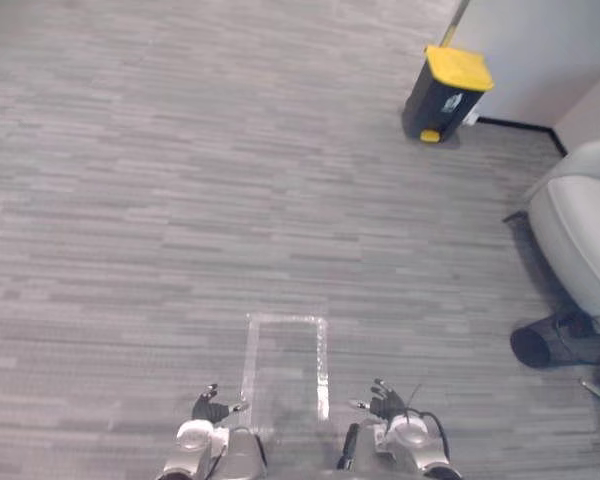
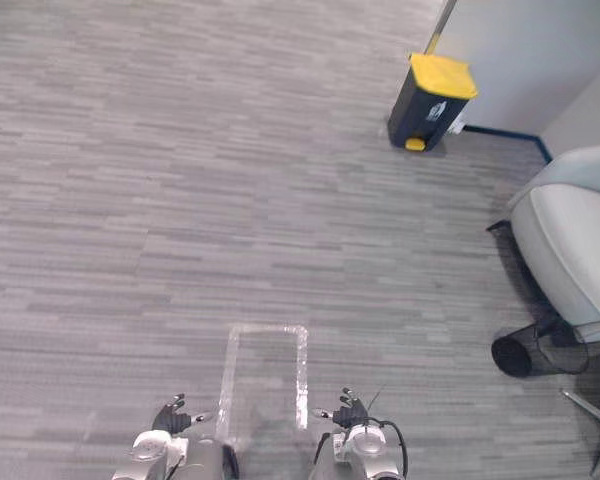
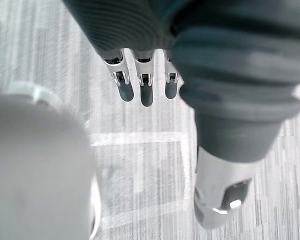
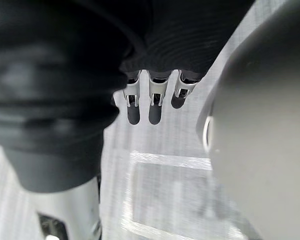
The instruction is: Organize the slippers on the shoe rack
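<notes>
L hand & R hand either side of tape rectangle, fingers straight, holding nothing. Risk: turning to search w/o looking could clip bin, well beyond tape, to its right

Bright, even light; soft shadows.

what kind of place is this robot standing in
Most likely an office or lab room: grey carpet floor, a black pedal bin with a yellow lid by the wall, a pale grey chair with a black mesh wastebasket beside it, and a taped rectangle on the floor.
</notes>
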You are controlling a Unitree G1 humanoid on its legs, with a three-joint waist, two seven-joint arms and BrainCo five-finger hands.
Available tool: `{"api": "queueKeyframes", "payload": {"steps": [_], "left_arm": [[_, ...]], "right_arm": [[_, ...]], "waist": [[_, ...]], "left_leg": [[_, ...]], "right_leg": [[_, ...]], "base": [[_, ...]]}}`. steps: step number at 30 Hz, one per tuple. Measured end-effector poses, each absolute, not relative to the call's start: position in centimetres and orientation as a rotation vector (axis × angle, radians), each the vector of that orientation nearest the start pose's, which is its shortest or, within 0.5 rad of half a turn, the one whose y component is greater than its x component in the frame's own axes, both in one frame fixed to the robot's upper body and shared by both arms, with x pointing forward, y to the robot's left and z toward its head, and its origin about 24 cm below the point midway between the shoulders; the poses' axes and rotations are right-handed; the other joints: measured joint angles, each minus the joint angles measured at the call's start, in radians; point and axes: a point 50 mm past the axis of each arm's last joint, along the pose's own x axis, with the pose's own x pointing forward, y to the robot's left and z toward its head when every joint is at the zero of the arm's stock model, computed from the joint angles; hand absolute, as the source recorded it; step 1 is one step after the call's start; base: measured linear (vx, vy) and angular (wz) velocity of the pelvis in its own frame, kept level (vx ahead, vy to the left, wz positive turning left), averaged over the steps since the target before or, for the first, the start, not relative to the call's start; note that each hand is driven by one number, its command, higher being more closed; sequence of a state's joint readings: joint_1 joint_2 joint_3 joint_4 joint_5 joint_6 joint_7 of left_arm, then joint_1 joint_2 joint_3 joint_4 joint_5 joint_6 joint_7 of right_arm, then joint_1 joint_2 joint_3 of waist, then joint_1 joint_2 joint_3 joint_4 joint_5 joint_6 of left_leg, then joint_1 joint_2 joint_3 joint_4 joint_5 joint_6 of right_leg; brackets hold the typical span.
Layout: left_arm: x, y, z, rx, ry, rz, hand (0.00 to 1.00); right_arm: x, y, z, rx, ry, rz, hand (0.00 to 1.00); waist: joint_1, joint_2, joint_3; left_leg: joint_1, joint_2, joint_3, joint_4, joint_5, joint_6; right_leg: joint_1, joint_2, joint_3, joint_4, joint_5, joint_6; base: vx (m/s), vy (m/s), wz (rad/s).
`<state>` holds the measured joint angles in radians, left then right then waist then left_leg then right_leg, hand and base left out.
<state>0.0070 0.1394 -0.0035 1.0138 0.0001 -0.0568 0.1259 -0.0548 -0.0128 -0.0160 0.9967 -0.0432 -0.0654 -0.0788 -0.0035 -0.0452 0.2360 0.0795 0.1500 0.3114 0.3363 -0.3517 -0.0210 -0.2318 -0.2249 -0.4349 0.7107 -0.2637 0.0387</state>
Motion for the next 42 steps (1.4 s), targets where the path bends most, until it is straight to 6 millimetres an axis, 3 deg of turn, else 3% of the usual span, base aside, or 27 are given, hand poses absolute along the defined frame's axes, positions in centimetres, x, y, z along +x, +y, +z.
{"api": "queueKeyframes", "payload": {"steps": [1,3,4,5,7,8,9,10,11,12,13,15,16,18,19,20,25,28,29,31,35,36,37,38,39,40,42], "left_arm": [[13.7,20.6,-14.5,0.193,0.954,0.171,0.00],[13.5,20.4,-14.7,0.195,0.970,0.156,0.00],[13.3,20.5,-14.7,0.210,0.976,0.143,0.00],[13.5,19.2,-15.0,0.194,0.983,0.106,0.00],[13.4,17.6,-15.1,0.174,0.982,0.071,0.00],[13.4,17.4,-15.2,0.168,0.983,0.070,0.00],[13.5,17.4,-15.1,0.164,0.980,0.070,0.00],[13.6,17.4,-15.1,0.163,0.977,0.072,0.00],[13.6,17.5,-15.1,0.161,0.975,0.077,0.00],[13.6,17.5,-15.1,0.160,0.974,0.078,0.00],[13.8,17.5,-15.0,0.161,0.965,0.079,0.00],[13.9,17.4,-14.9,0.163,0.955,0.075,0.00],[13.9,17.5,-14.8,0.156,0.948,0.081,0.00],[14.0,17.6,-14.7,0.144,0.929,0.095,0.00],[13.9,17.6,-14.7,0.144,0.931,0.096,0.00],[13.3,18.4,-14.9,0.149,0.948,0.117,0.00],[13.1,18.9,-15.0,0.161,0.964,0.120,0.00],[13.2,18.8,-15.0,0.166,0.974,0.112,0.00],[13.2,18.7,-15.1,0.166,0.976,0.110,0.00],[12.9,18.7,-15.2,0.165,0.990,0.109,0.00],[12.1,18.4,-15.6,0.157,1.026,0.108,0.00],[12.3,18.3,-15.5,0.150,1.021,0.107,0.00],[12.4,18.3,-15.5,0.151,1.018,0.109,0.00],[12.5,17.9,-15.5,0.142,1.015,0.103,0.00],[12.4,17.6,-15.5,0.135,1.019,0.099,0.00],[12.5,17.3,-15.5,0.128,1.012,0.094,0.00],[12.8,17.3,-15.4,0.120,0.995,0.090,0.00]], "right_arm": [[16.6,-15.8,-13.8,-0.087,0.868,-0.061,0.00],[16.5,-16.2,-13.8,-0.094,0.871,-0.067,0.00],[15.8,-16.3,-14.1,-0.090,0.886,-0.075,0.00],[16.3,-17.8,-13.8,-0.122,0.878,-0.103,0.00],[15.5,-19.1,-14.0,-0.133,0.900,-0.135,0.00],[15.4,-19.2,-14.0,-0.129,0.899,-0.142,0.00],[15.4,-19.5,-13.9,-0.124,0.898,-0.161,0.00],[15.2,-19.6,-14.0,-0.124,0.904,-0.165,0.00],[14.7,-19.6,-14.2,-0.123,0.918,-0.172,0.00],[14.5,-19.7,-14.3,-0.122,0.922,-0.175,0.00],[14.3,-19.6,-14.4,-0.121,0.929,-0.177,0.00],[14.2,-19.8,-14.4,-0.111,0.932,-0.190,0.00],[14.2,-19.8,-14.4,-0.107,0.933,-0.197,0.00],[14.2,-19.7,-14.4,-0.110,0.937,-0.190,0.00],[14.2,-19.6,-14.5,-0.112,0.940,-0.185,0.00],[14.3,-19.0,-14.5,-0.113,0.934,-0.161,0.00],[14.0,-18.3,-14.8,-0.128,0.954,-0.118,0.00],[14.8,-18.4,-14.4,-0.134,0.926,-0.114,0.00],[14.9,-18.6,-14.3,-0.139,0.923,-0.115,0.00],[15.0,-18.7,-14.2,-0.137,0.915,-0.118,0.00],[14.7,-19.2,-14.3,-0.130,0.927,-0.140,0.00],[14.2,-19.3,-14.6,-0.124,0.950,-0.150,0.00],[14.1,-19.3,-14.6,-0.127,0.955,-0.148,0.00],[13.9,-19.7,-14.7,-0.144,0.967,-0.148,0.00],[13.9,-19.7,-14.7,-0.147,0.966,-0.148,0.00],[14.0,-20.0,-14.7,-0.155,0.966,-0.151,0.00],[13.6,-20.2,-14.8,-0.160,0.982,-0.155,0.00]], "waist": [[-0.002,0.001,0.000],[-0.005,-0.005,-0.004],[-0.004,-0.038,-0.007],[0.004,0.030,-0.007],[-0.006,0.075,-0.013],[-0.006,0.082,-0.014],[-0.008,0.099,-0.012],[-0.008,0.104,-0.009],[0.000,0.097,-0.006],[0.000,0.097,-0.008],[0.001,0.095,-0.009],[0.003,0.094,-0.009],[0.007,0.094,-0.009],[0.017,0.094,-0.011],[0.020,0.083,-0.016],[0.008,0.061,-0.031],[0.013,0.035,-0.051],[0.002,0.049,-0.043],[0.006,0.057,-0.038],[0.004,0.052,-0.037],[-0.012,0.072,-0.049],[-0.006,0.054,-0.060],[0.001,0.047,-0.063],[0.017,0.075,-0.065],[0.017,0.090,-0.068],[0.016,0.105,-0.066],[0.029,0.112,-0.063]], "left_leg": [[0.012,0.004,0.005,-0.017,0.003,-0.005],[0.033,0.000,0.008,-0.030,0.004,-0.016],[0.060,-0.030,0.004,-0.033,-0.007,-0.044],[0.079,0.012,-0.008,-0.016,-0.020,-0.066],[0.059,0.047,-0.025,0.103,-0.021,-0.070],[0.044,0.058,-0.027,0.150,-0.018,-0.076],[-0.015,0.103,-0.052,0.339,0.027,-0.140],[-0.051,0.120,-0.089,0.467,0.095,-0.147],[-0.105,0.137,-0.126,0.602,0.101,-0.157],[-0.124,0.139,-0.133,0.628,0.080,-0.167],[-0.157,0.134,-0.134,0.621,0.041,-0.162],[-0.204,0.109,-0.155,0.523,0.000,-0.114],[-0.215,0.068,-0.224,0.392,-0.017,-0.090],[-0.188,-0.016,-0.382,0.209,-0.014,-0.082],[-0.173,-0.035,-0.383,0.192,-0.018,-0.073],[-0.156,-0.077,-0.354,0.171,-0.036,-0.055],[-0.129,-0.095,-0.119,0.146,-0.018,-0.009],[-0.113,-0.089,0.011,0.110,-0.003,0.017],[-0.095,-0.088,0.058,0.105,0.002,0.026],[-0.050,-0.113,0.100,0.084,0.009,0.039],[0.015,-0.112,0.181,0.002,0.000,0.054],[0.031,-0.125,0.198,-0.018,0.005,0.042],[0.029,-0.134,0.198,-0.020,0.009,0.035],[0.012,-0.116,0.178,-0.013,0.026,0.014],[-0.005,-0.101,0.165,0.012,0.029,0.011],[-0.056,-0.062,0.136,0.121,0.019,0.005],[-0.107,-0.023,0.090,0.242,-0.009,-0.008]], "right_leg": [[-0.024,0.018,-0.022,-0.078,0.006,-0.008],[-0.039,0.067,-0.051,-0.328,0.118,-0.030],[-0.023,0.066,-0.033,-0.440,0.306,-0.108],[-0.012,0.098,-0.028,-0.393,0.288,-0.098],[0.012,0.119,-0.022,-0.378,0.216,-0.085],[0.017,0.124,-0.021,-0.376,0.207,-0.087],[0.052,0.151,-0.011,-0.380,0.184,-0.089],[0.087,0.166,0.003,-0.390,0.174,-0.090],[0.129,0.178,0.029,-0.409,0.164,-0.092],[0.141,0.184,0.044,-0.418,0.163,-0.092],[0.168,0.189,0.080,-0.442,0.168,-0.085],[0.184,0.191,0.142,-0.470,0.185,-0.061],[0.181,0.192,0.205,-0.484,0.199,-0.041],[0.150,0.207,0.349,-0.507,0.219,-0.010],[0.143,0.206,0.383,-0.515,0.223,-0.011],[0.148,0.202,0.454,-0.578,0.267,-0.003],[0.093,0.184,0.559,-0.645,0.424,0.038],[0.018,0.170,0.368,-0.533,0.366,-0.020],[0.005,0.151,0.197,-0.453,0.309,-0.094],[0.000,0.083,-0.055,-0.343,0.233,-0.144],[0.039,0.035,-0.250,-0.169,0.054,-0.167],[0.062,0.038,-0.264,-0.214,0.020,-0.146],[0.061,0.052,-0.256,-0.236,0.015,-0.154],[0.083,0.119,-0.211,-0.334,0.061,-0.157],[0.095,0.150,-0.196,-0.389,0.088,-0.158],[0.129,0.218,-0.144,-0.512,0.140,-0.160],[0.173,0.280,-0.073,-0.623,0.184,-0.146]], "base": [[0.24,-0.081,-0.09],[0.37,-0.126,0.02],[0.42,-0.086,-0.07],[0.35,-0.055,-0.08],[0.31,-0.053,-0.20],[0.41,-0.066,-0.26],[0.32,-0.011,-0.32],[0.35,0.023,-0.52],[0.20,0.066,-0.51],[0.23,0.122,-0.74],[0.21,0.161,-0.81],[0.19,0.256,-1.00],[0.11,0.277,-1.24],[0.03,0.319,-1.74],[0.04,0.437,-1.86],[0.05,0.358,-1.33],[0.02,0.342,-1.48],[0.02,0.215,-1.20],[0.00,0.152,-1.11],[0.00,0.118,-1.09],[0.09,0.001,-0.42],[0.17,-0.071,-0.25],[0.13,-0.101,-0.66],[0.06,-0.102,-0.73],[0.02,-0.178,-1.16],[0.00,-0.200,-1.21],[0.00,-0.184,-1.28]]}}
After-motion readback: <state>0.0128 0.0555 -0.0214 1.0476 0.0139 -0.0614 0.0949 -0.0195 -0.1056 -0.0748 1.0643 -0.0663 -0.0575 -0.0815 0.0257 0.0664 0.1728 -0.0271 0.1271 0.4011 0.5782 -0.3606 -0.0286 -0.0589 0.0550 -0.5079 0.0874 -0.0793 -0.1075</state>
